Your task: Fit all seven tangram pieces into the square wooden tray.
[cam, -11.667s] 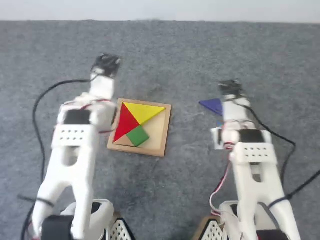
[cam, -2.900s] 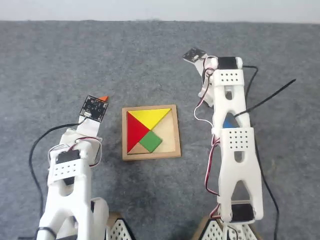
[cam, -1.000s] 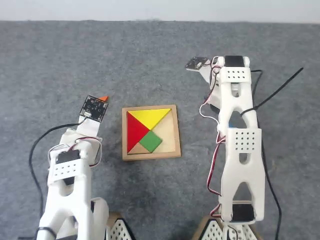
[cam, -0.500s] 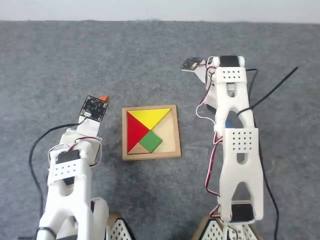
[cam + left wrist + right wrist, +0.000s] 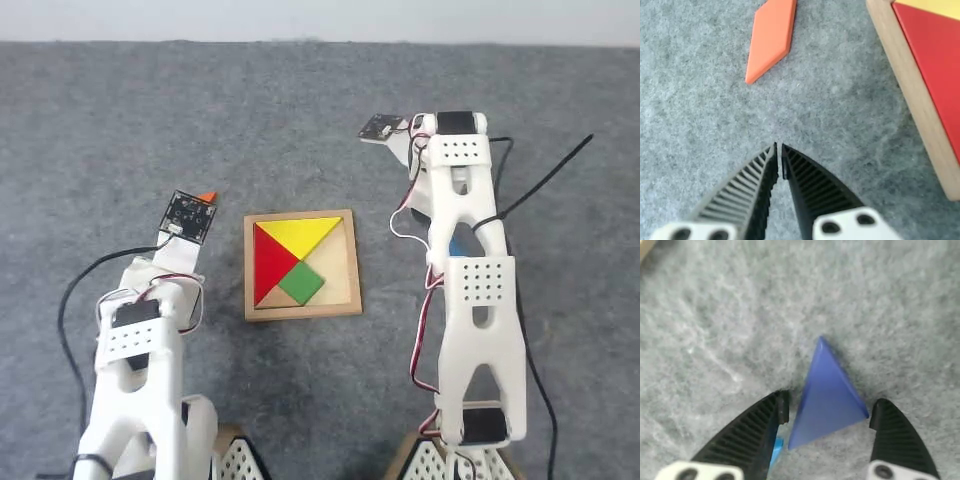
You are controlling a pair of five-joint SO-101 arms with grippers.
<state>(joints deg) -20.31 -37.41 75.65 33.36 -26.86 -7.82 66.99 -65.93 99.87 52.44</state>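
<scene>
Presently the right gripper (image 5: 830,408) spreads astride the blue triangle (image 5: 825,390); the left gripper (image 5: 778,148) is pressed together.

No readable text, labels, numbers or signs anywhere.

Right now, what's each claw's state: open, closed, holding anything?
Left claw: closed, empty, near the orange piece.
Right claw: open, a finger on each side of the blue triangle.
</scene>
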